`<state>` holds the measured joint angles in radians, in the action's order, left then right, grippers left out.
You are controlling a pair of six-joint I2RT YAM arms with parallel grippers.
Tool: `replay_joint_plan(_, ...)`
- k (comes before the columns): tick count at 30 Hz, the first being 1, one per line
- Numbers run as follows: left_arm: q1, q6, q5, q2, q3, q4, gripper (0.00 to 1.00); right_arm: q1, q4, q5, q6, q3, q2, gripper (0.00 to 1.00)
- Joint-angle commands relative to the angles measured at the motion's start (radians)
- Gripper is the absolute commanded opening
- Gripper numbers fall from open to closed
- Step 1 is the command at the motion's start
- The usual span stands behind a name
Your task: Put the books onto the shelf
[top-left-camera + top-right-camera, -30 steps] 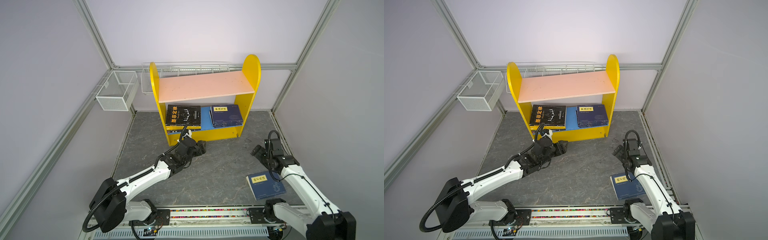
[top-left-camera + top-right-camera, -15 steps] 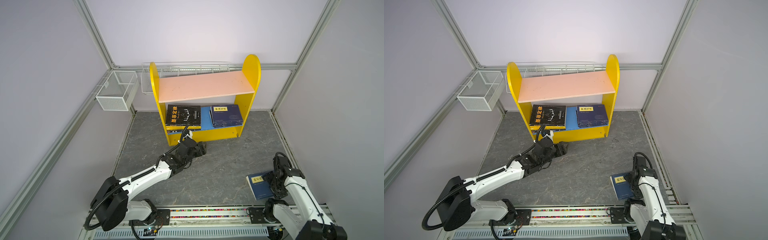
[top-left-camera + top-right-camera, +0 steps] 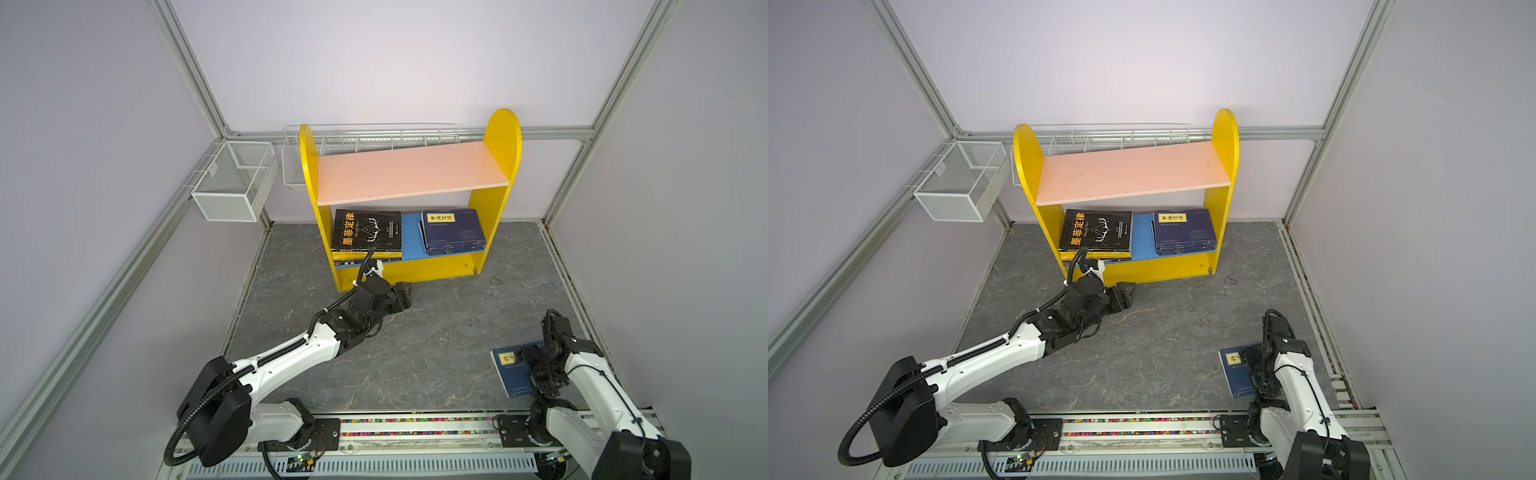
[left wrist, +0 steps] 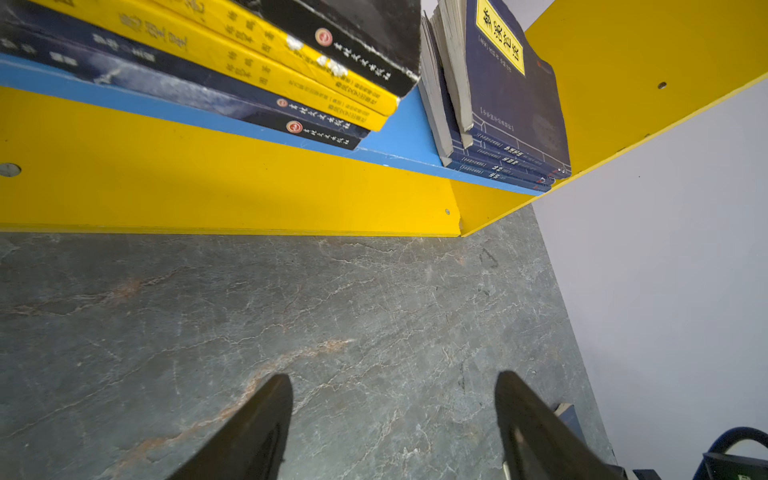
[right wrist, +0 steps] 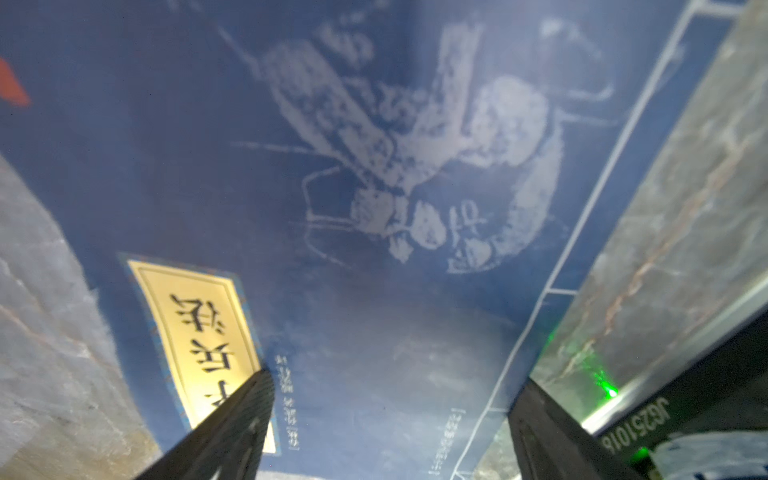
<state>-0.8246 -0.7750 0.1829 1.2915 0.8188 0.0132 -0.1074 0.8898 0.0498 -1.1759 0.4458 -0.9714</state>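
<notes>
The step in hand looks like picking up the one navy book (image 3: 509,374) lying flat on the tabletop (image 3: 436,332), near its front right corner and well apart from the shelf (image 3: 503,133). The right tool (image 5: 395,378) hangs close over the cover with its jaws wide apart and nothing between them: one finger is over the yellow label (image 5: 195,332), the other near the book's long edge. A thin book lying flat probably gives little to pinch from above, so the better move would be to bring one finger down just outside that edge, work it under the cover, and close only once the book sits between both fingers. The left tool (image 4: 392,376) sits low in front of the shelf, jaws apart and empty. The book is a thin paperback with a pale drawing on its dark blue cover. On the blue lower board (image 3: 411,237) lie a black-topped stack (image 3: 365,232) and a navy stack (image 3: 453,230); the pink upper board (image 3: 411,174) is bare.
</notes>
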Motion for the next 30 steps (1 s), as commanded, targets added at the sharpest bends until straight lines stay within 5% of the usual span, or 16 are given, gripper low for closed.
replay_joint_plan(1, 0.003, 0.015, 0.007, -0.008, 0.009, 0.013, 0.77, 0.078, -0.271, 0.074, -0.053, -0.061, -0.087, 0.91)
replay_joint_plan(14, 0.004, 0.034, -0.077, 0.095, 0.064, -0.003, 0.78, 0.499, -0.508, 0.092, 0.138, 0.264, -0.445, 0.92)
replay_joint_plan(22, -0.027, 0.108, -0.215, 0.329, 0.240, 0.015, 0.77, 0.433, -0.396, -0.001, 0.133, 0.222, -0.351, 0.92)
replay_joint_plan(30, -0.111, 0.223, -0.279, 0.651, 0.558, 0.043, 0.77, 0.211, -0.420, 0.141, 0.115, 0.063, -0.307, 0.91)
